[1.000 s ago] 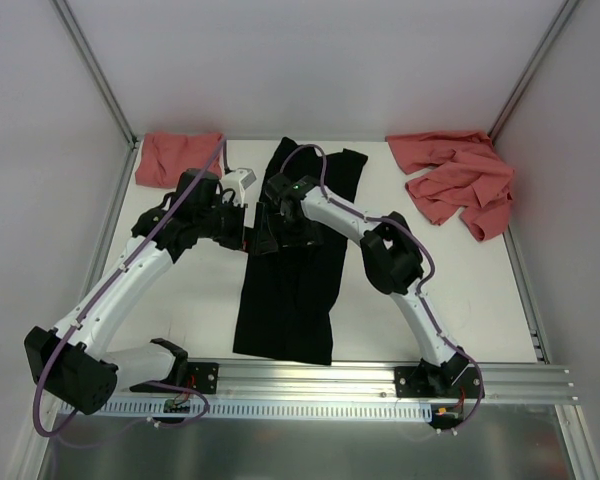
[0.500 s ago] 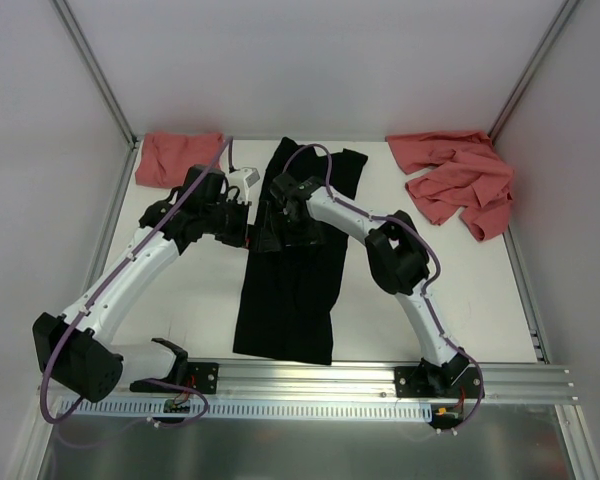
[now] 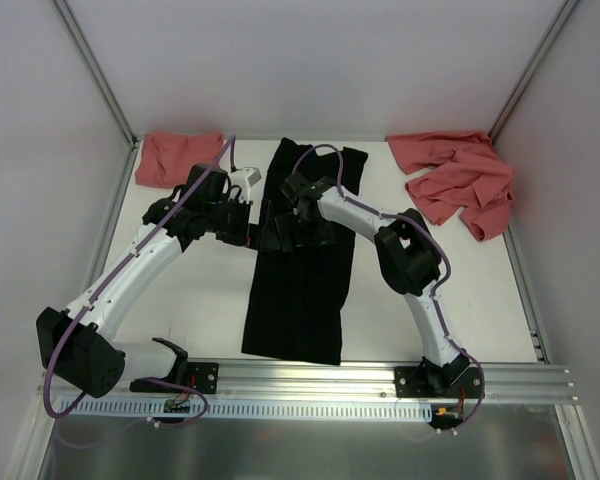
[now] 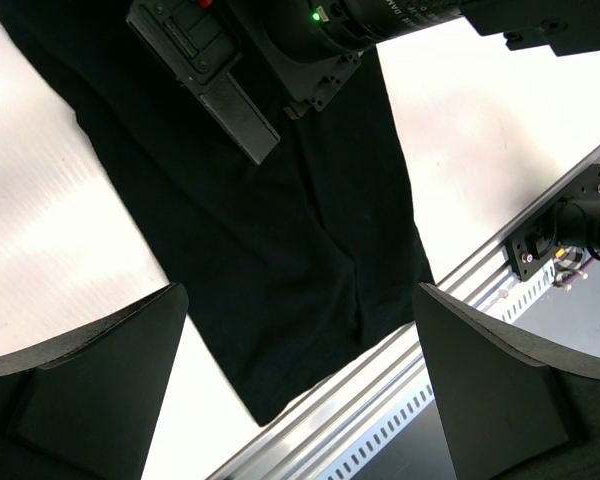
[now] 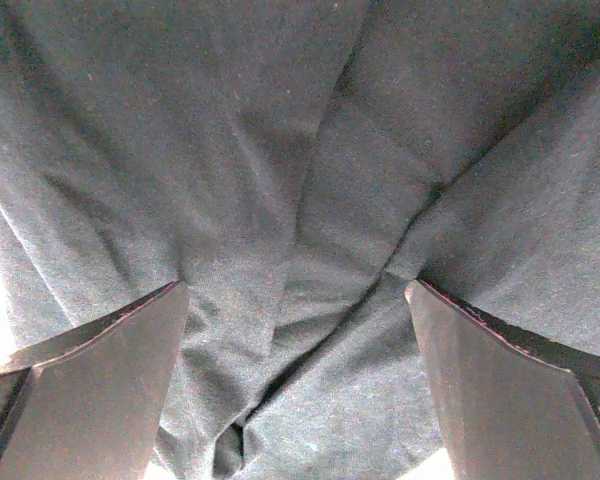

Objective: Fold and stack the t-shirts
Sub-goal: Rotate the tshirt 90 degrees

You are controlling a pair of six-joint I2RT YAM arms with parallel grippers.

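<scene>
Black t-shirt (image 3: 298, 300) lies as a long narrow strip down the middle of the table (image 3: 195, 300), from the far edge to just short of the near rail (image 3: 380, 372). Two salmon t-shirts sit apart from it: one flattish at the far left corner (image 3: 178, 158), one crumpled at the far right (image 3: 460, 178).

Left gripper (image 4: 300, 290) has its fingers spread with nothing between them and hangs off the strip's left edge, about mid-length. Right gripper (image 5: 295, 285) is also spread, low over wrinkled black cloth. I can't tell if the pads touch it.

My read is that the crosswise fold comes next, and neither arm has a grip yet.

- I'd set one gripper on each long edge, level with each other across the strip.
- I'd pinch all the layers, not just the top one.
- I'd lift both together and lay one end squarely over the other.

Risks are that the creases under the right gripper may bunch, and uneven heights would skew the fold.
</scene>
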